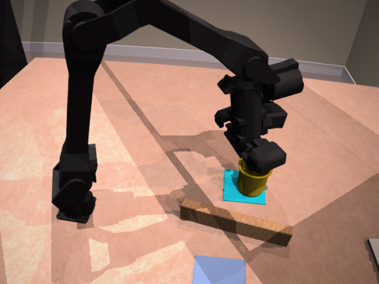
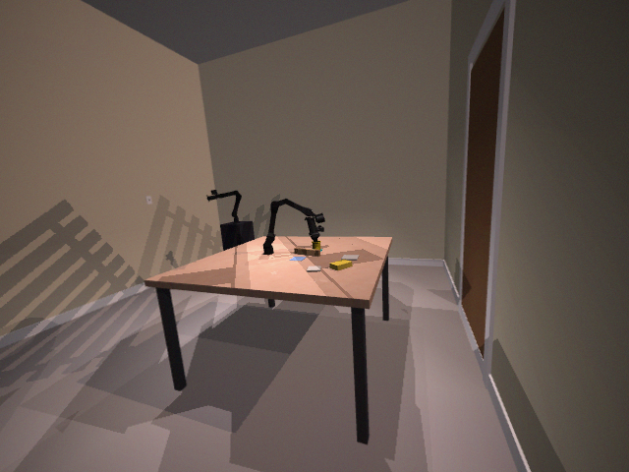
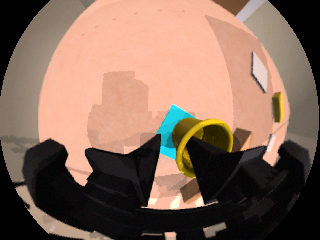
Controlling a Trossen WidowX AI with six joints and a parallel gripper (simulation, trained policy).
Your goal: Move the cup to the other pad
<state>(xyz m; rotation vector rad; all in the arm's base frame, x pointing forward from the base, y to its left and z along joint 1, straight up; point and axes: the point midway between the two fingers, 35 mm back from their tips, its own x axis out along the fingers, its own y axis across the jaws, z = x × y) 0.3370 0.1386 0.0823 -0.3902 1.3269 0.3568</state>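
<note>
The yellow cup (image 1: pixel 251 184) (image 2: pixel 316 246) (image 3: pixel 184 127) stands upright on the cyan pad (image 1: pixel 230 189) (image 3: pixel 170 122), toward one side of it. My gripper (image 1: pixel 249 163) (image 3: pixel 173 137) is at the cup's rim, partly open. In the wrist view one finger is outside the cup's wall and the other reaches into its mouth, with a gap between the fingertips. The marbles are mostly hidden by the finger; a small reddish spot shows inside the cup. The blue pad (image 1: pixel 218 270) (image 2: pixel 297 259) lies across the wooden bar from the cup, with nothing on it.
A wooden bar (image 1: pixel 235 221) (image 2: pixel 307 251) (image 3: pixel 242 138) lies between the two pads, close to the cyan one. A yellow block (image 2: pixel 340 265) (image 3: pixel 278 107) and two flat pale pieces (image 2: pixel 350 257) (image 2: pixel 314 268) lie farther off on the table.
</note>
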